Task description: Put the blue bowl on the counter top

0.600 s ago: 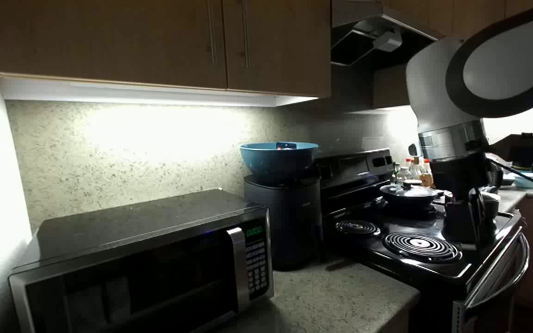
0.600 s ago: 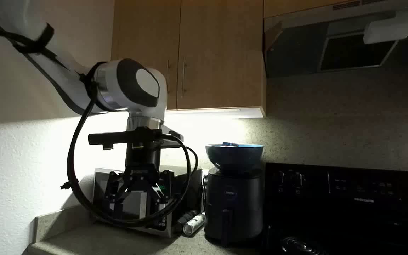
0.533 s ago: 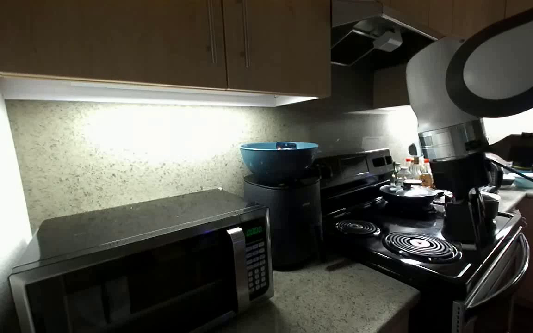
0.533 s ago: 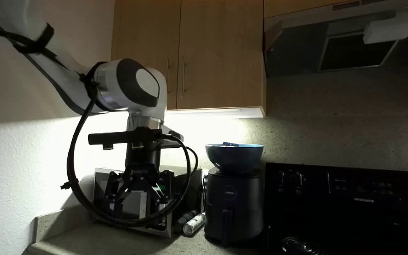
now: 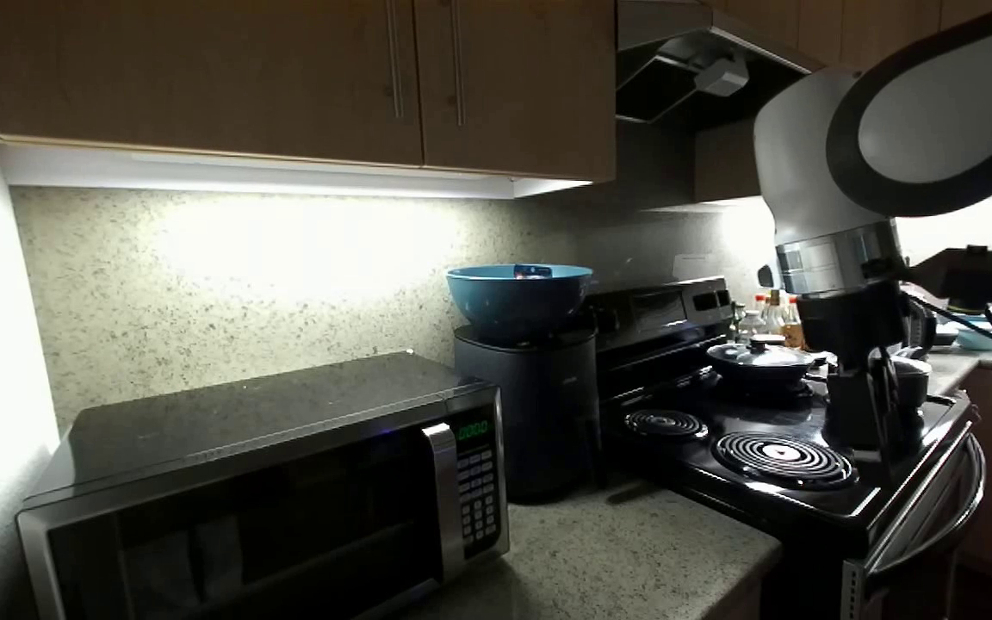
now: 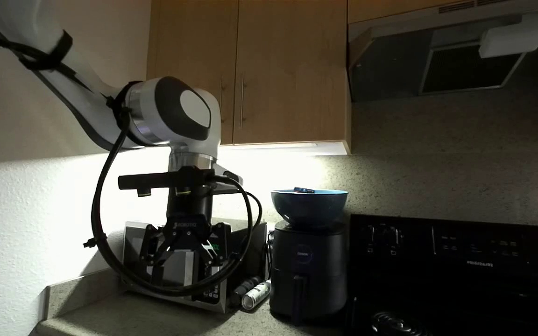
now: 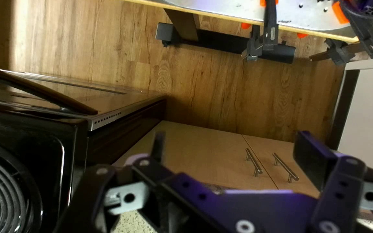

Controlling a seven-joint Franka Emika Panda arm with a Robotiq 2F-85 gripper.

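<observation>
The blue bowl [image 5: 513, 306] sits on top of a black air fryer [image 5: 548, 422], and it also shows there in an exterior view [image 6: 309, 208]. A small dark packet [image 5: 532, 271] shows at its rim. The speckled counter top [image 5: 634, 551] lies in front of the air fryer and also shows in an exterior view [image 6: 133, 317]. My gripper [image 6: 179, 275] points down, in front of the microwave in that view, to the left of the bowl and lower than it. In the wrist view my gripper [image 7: 233, 149] has its fingers wide apart with nothing between them. The bowl is out of the wrist view.
A microwave [image 5: 272, 430] stands beside the air fryer, with cans [image 6: 256, 295] between them. A black stove [image 5: 784, 456] with a lidded pan [image 5: 759, 362] adjoins the counter. Upper cabinets [image 6: 292, 70] and a range hood [image 6: 390, 65] hang above. The wrist view shows floor [image 7: 206, 87] and cabinet doors [image 7: 199, 152].
The arm and open gripper have shifted very slightly, leftward in one exterior view and a little right in the other. The bowl has not moved.
</observation>
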